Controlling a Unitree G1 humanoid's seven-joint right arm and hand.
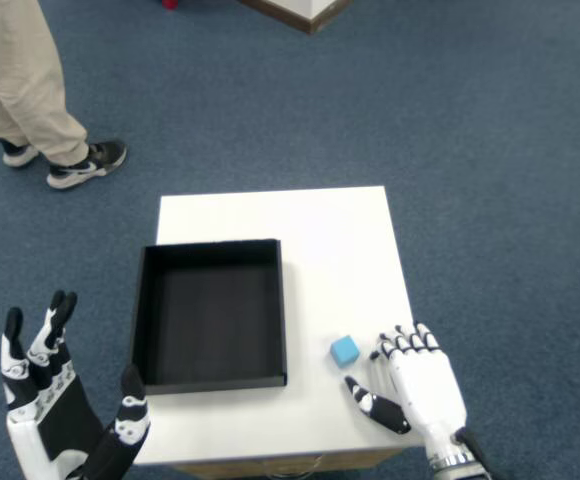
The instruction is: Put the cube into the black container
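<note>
Right hand (415, 385) open on white surface (310, 230), fingers spread, holding nothing, blue cube (344, 350) just beside its fingertips, black container (210, 313) left of cube, empty.

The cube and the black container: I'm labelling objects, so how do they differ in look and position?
The cube is light blue, solid and small; the black container is a far larger, open, shallow square tray. The cube sits near the table's right front, beside the right hand; the container lies on the left half. Both rest on the white table, apart from each other.
</note>
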